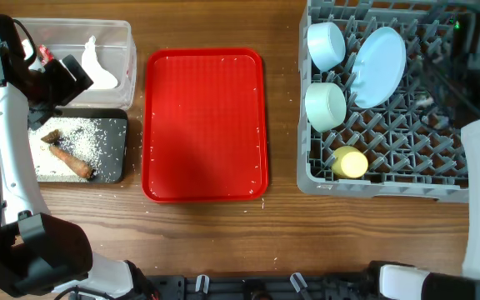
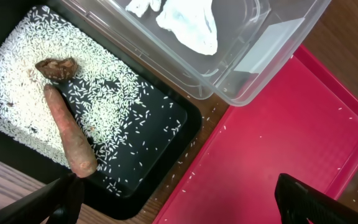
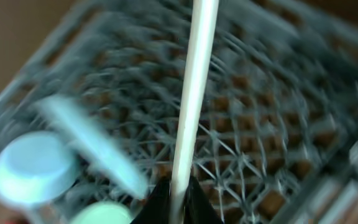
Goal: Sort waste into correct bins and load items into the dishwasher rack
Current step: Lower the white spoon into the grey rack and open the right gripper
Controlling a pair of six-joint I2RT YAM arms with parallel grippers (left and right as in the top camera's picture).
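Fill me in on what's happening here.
The right gripper holds the spoon over the rack, which has two bowls, the plate and the cup. The left gripper hangs open above the black tray. Rice and a brown scrap lie in the black tray; tissue is in the tub.

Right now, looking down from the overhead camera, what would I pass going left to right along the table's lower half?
Black tray strewn with rice grains → red tray → grey dishwasher rack, with the yellow cup lying inside it.
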